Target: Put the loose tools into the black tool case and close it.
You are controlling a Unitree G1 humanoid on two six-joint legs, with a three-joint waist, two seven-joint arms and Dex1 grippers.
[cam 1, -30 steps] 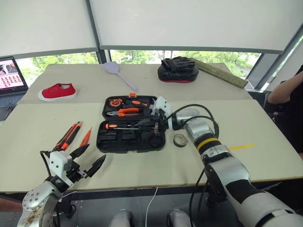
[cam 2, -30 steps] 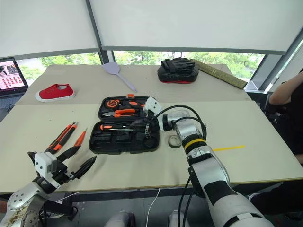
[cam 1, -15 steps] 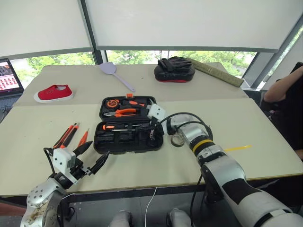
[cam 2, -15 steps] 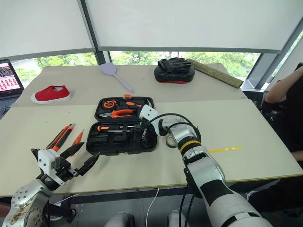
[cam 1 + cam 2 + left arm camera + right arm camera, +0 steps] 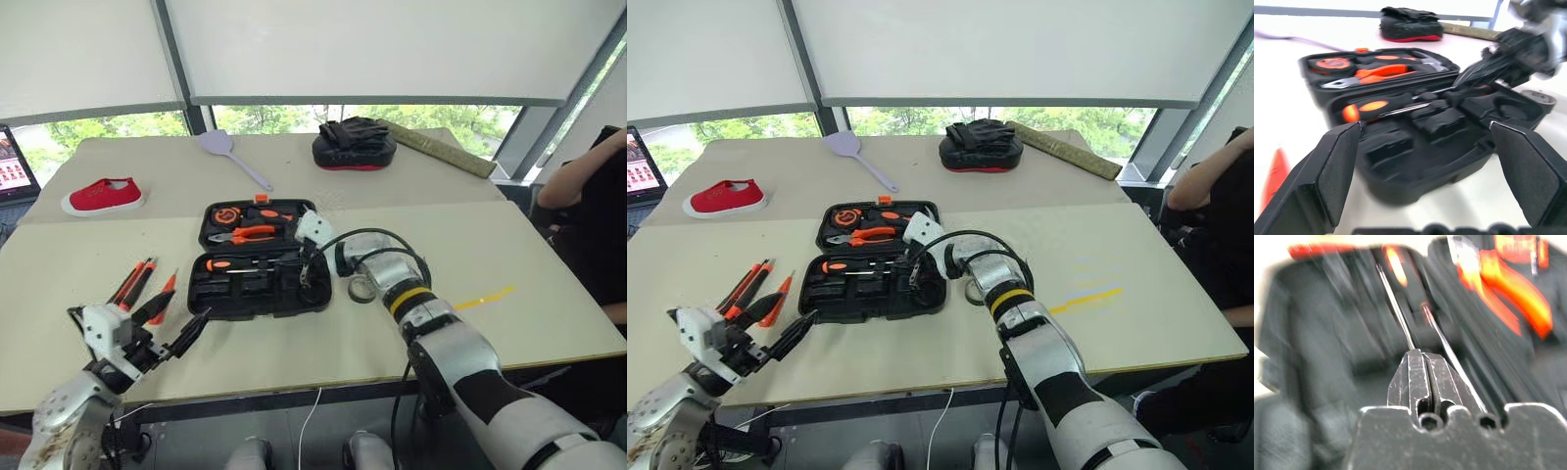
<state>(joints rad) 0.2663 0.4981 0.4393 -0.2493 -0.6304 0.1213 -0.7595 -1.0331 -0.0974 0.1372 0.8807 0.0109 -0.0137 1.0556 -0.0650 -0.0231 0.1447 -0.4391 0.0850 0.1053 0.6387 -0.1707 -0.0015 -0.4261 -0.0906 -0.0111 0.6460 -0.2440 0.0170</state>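
Right end effector (image 5: pixel 306 270) sits over the open case (image 5: pixel 257 257) mid-worktop (image 5: pixel 509 255), fingers pressed together; blur hides whether they pinch the screwdriver (image 5: pixel 253 262) shaft there. Left end effector (image 5: pixel 168 326) hangs released near the worktop's front edge, partly covering loose tools (image 5: pixel 137 284); tape roll (image 5: pixel 361 290) lies half hidden behind the right arm. Blinds cover the windows above.

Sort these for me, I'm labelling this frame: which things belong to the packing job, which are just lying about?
Job: black tool case; screwdrivers; orange tester pen; tape roll.
Lying about: red shoe; lilac spatula; padded mitt.
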